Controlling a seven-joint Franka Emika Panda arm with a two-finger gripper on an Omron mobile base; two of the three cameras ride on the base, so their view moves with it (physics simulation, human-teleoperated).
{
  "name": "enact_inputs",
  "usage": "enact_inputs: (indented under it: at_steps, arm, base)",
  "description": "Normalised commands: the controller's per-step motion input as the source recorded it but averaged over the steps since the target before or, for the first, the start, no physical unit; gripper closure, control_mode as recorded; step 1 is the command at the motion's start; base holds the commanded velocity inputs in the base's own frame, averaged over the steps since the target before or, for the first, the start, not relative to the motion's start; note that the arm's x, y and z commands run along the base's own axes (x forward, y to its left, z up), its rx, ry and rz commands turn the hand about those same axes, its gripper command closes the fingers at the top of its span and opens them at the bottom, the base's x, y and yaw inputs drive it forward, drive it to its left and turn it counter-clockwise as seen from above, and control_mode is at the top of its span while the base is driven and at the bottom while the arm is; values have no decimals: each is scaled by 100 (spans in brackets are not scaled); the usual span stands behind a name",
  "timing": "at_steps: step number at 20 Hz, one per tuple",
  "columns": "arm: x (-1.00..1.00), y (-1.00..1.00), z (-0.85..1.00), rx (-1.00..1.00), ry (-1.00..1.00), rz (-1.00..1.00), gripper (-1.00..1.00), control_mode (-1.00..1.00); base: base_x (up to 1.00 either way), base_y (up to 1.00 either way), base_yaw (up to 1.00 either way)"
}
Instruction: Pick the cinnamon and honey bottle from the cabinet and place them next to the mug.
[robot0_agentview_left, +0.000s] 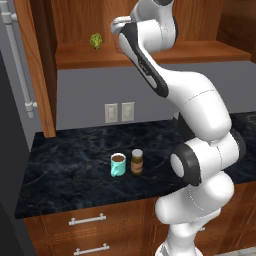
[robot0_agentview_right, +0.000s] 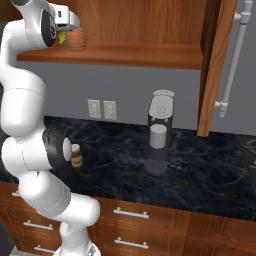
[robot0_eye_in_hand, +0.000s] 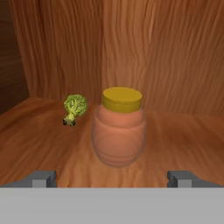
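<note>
While the claw (robot0_eye_in_hand: 112, 178) stands wide open and holds nothing, its two fingertips (robot0_eye_in_hand: 43, 178) are still short of the honey bottle (robot0_eye_in_hand: 119, 127) ahead of them. This bottle stands upright on the cabinet (robot0_agentview_right: 130, 54) shelf, yellow lid up. A small broccoli (robot0_eye_in_hand: 74, 107) lies beside it. On the bench (robot0_agentview_left: 65, 165) below, the cinnamon (robot0_agentview_left: 137, 161) stands upright just beside the mug (robot0_agentview_left: 117, 164); a coffee machine (robot0_agentview_right: 159, 138) is well apart.

Ribbed orange honey bottle (robot0_eye_in_hand: 118, 131), yellow lid

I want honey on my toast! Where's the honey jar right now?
The honey bottle stands upright on the cabinet shelf, right of the small broccoli and straight ahead of the open end effector.
</note>
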Motion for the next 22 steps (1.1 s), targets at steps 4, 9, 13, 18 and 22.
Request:
enact_inputs:
  at_steps: [4, 9, 13, 18, 22]
  arm:
    - [21, 0, 0, 0, 0, -1, -100, -100]
    - [31, -17, -1, 0, 0, 1, -100, -100]
    - [32, -7, -2, 0, 0, 1, -100, -100]
    - [26, 0, 0, 2, 1, 0, -100, -100]
    - [20, 6, 0, 1, 1, 0, -100, -100]
  base:
    - [0, 0, 0]
    - [0, 0, 0]
    - [0, 0, 0]
    - [0, 0, 0]
    - [0, 0, 0]
